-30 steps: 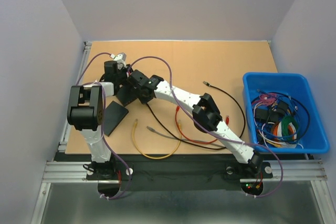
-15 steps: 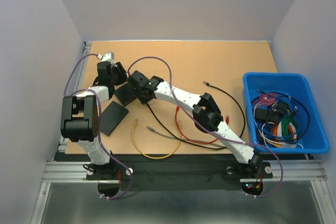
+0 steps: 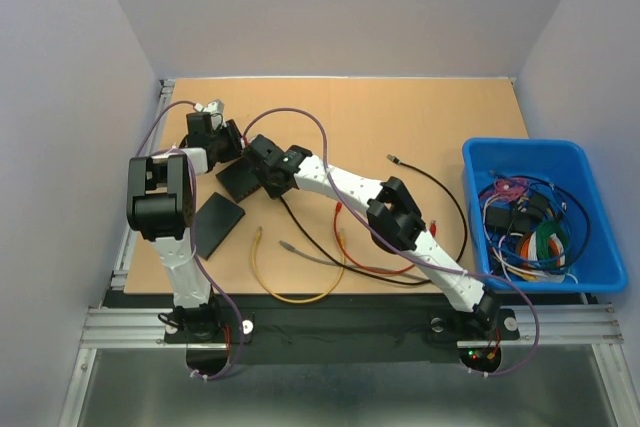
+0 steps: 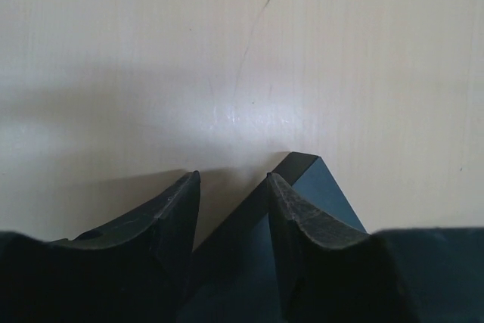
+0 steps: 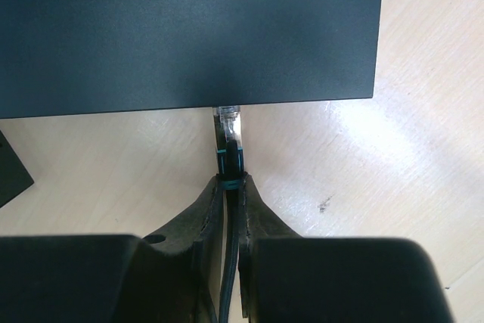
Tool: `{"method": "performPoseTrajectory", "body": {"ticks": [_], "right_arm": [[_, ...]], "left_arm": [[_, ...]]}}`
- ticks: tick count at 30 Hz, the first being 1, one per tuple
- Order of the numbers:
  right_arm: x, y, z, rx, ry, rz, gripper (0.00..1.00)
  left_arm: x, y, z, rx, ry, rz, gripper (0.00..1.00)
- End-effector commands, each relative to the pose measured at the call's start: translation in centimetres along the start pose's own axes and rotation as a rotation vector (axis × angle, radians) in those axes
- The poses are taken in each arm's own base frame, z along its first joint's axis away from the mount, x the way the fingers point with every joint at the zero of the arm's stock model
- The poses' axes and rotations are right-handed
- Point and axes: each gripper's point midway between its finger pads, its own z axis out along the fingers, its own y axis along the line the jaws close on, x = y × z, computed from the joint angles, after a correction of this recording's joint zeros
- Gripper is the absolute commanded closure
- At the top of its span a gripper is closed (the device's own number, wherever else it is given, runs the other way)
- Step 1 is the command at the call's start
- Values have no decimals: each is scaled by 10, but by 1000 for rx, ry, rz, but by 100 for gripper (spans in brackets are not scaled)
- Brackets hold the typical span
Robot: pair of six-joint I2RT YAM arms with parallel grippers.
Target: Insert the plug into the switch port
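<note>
my right gripper (image 5: 231,185) clamps the plug (image 5: 229,128) at its boot, tip at the switch (image 5: 189,35) edge, can't tell if seated. my left gripper (image 4: 232,181), jaws partly apart, sits over a switch corner.

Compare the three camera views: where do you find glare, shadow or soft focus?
Left wrist: a glare patch whitens the table, with a soft shadow ahead of the dark fingers. Right wrist: the plug is sharp against the dark switch; the table is overexposed at right. Top external: even light, no strong glare.
</note>
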Motion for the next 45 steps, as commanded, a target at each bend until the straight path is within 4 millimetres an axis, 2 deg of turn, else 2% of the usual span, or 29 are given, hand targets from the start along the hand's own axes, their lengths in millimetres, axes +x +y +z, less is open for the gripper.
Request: {"method": "performPoseTrajectory", "body": {"ticks": [1,3,8,13,18,28,29,31,35,39,45], "right_arm": [[-34,-4,-28,5,-101,17,100],[-39,-3,-32,-3,-113,25,100],[-42,1,-33,-19,-119,37,100],[-32,1,-23,-23,-86,68,100],[-23,-14,-17,-16,-37,149,100],[-35,-28,-20,34,-60,184,100],[-35,-30,-20,39,-60,186,100],[-37,-34,-21,49,-64,189,100],[-41,-34,-22,43,-72,164,100],[-41,-30,-22,20,-66,142,100],[-27,-27,-21,-4,-20,135,100]], "left_arm": [[6,-19,-8,91,48,28,48],[15,-21,-5,114,75,25,50],[19,-26,-7,123,83,40,50],[29,-42,-6,187,113,61,51],[34,-41,-4,181,133,65,52],[36,-39,-6,172,142,70,53],[41,-50,-4,186,155,88,53],[43,-51,-4,183,157,95,53],[44,-53,-4,180,164,112,53],[49,-65,-3,231,186,134,53],[51,-71,-1,231,193,148,53]]}}
